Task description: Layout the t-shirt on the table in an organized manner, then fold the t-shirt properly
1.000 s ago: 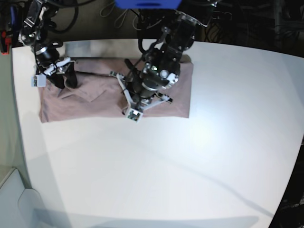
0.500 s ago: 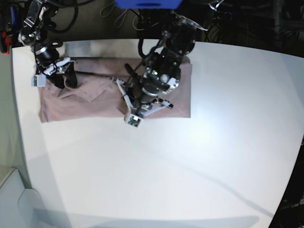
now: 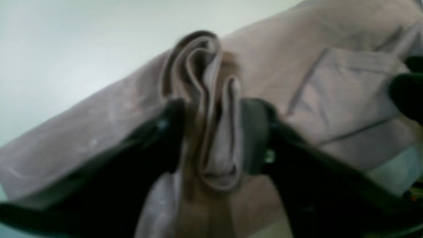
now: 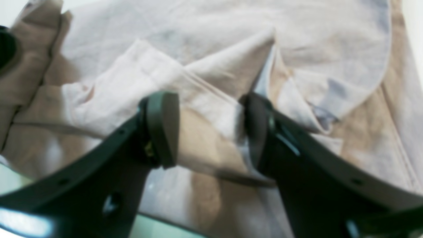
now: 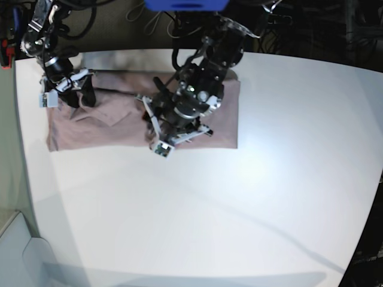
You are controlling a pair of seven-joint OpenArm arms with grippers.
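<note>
Dusty mauve knit cloth, the t-shirt (image 5: 108,122), is laid as a long, partly folded band near the far edge of the white worktop (image 5: 239,209), reaching toward its far left corner. The material is judged to be light, soft and limp: no shape is held by it, creases are taken readily, and layers are likely to slide over one another on the smooth surface. In the left wrist view, a bunched ridge of several layers (image 3: 208,109) stands between the parted jaws of the left gripper (image 3: 211,135); whether the cloth is pinched or merely flanked cannot be told. The right gripper (image 4: 211,129) is seen released, its jaws wide apart above a folded sleeve and seam (image 4: 198,86), with nothing grasped. Hold is best taken at hems, seams or corners, where the doubled fabric gives a firmer pinch. All layers should be gathered together, since a single layer would probably peel away and disturb the fold.
</note>
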